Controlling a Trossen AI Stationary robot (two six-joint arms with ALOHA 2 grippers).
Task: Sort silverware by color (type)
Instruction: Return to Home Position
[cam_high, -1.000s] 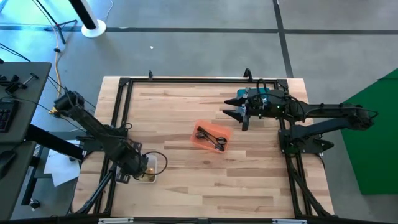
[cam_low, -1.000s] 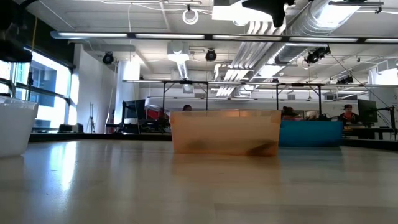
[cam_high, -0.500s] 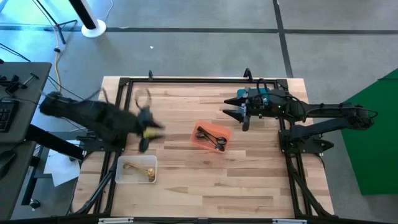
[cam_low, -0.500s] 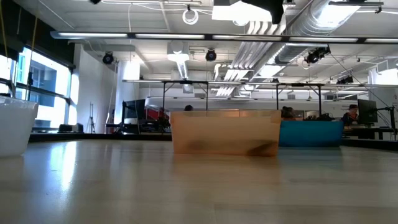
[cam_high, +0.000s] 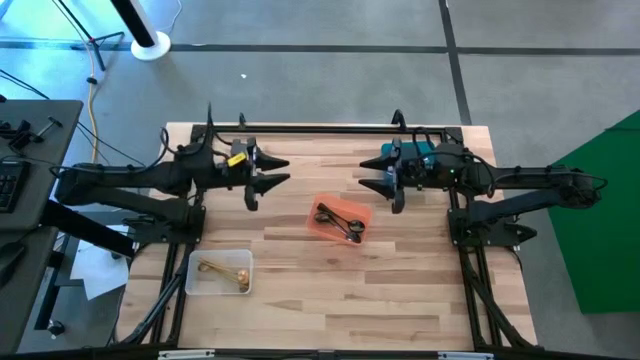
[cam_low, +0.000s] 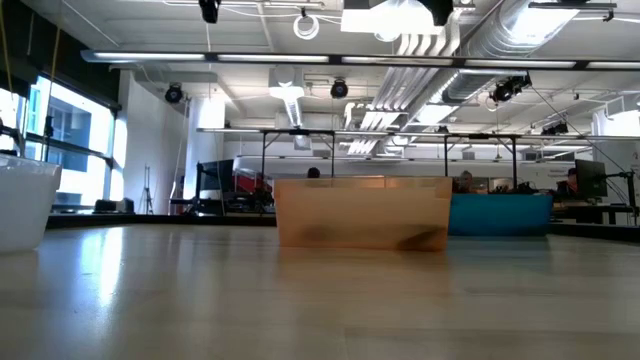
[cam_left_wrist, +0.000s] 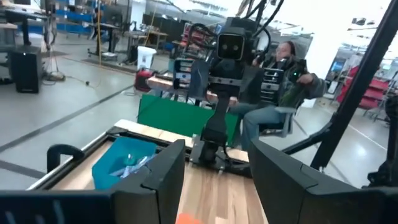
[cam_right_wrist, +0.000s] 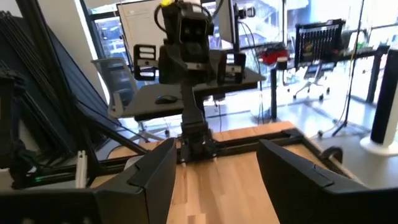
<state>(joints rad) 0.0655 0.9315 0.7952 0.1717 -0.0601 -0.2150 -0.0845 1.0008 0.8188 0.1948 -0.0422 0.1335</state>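
Black silverware (cam_high: 341, 222) lies in an orange bin (cam_high: 322, 226) at mid-table. Gold silverware (cam_high: 224, 272) lies in a white bin (cam_high: 196, 282) at the near left. Light pieces (cam_left_wrist: 132, 165) lie in a blue bin (cam_left_wrist: 112, 168) at the far right, mostly hidden under my right arm in the high view. My left gripper (cam_high: 276, 172) hangs open and empty, pointing level, above the far left of the table. My right gripper (cam_high: 366, 173) hangs open and empty, facing it from the far right. Both are high above the bins.
A black frame (cam_high: 300, 129) runs along the table's far and side edges. In the low view the orange bin (cam_low: 362, 212), blue bin (cam_low: 500, 214) and white bin (cam_low: 22, 205) stand on the bare wood. A seated person (cam_left_wrist: 283, 81) shows beyond the table's right side.
My left gripper has risen from over the white bin at the near left, swung toward the far edge and the table's middle, and tipped from pointing down to level. It has stayed open. The gold silverware lies in the white bin. My right arm has kept still.
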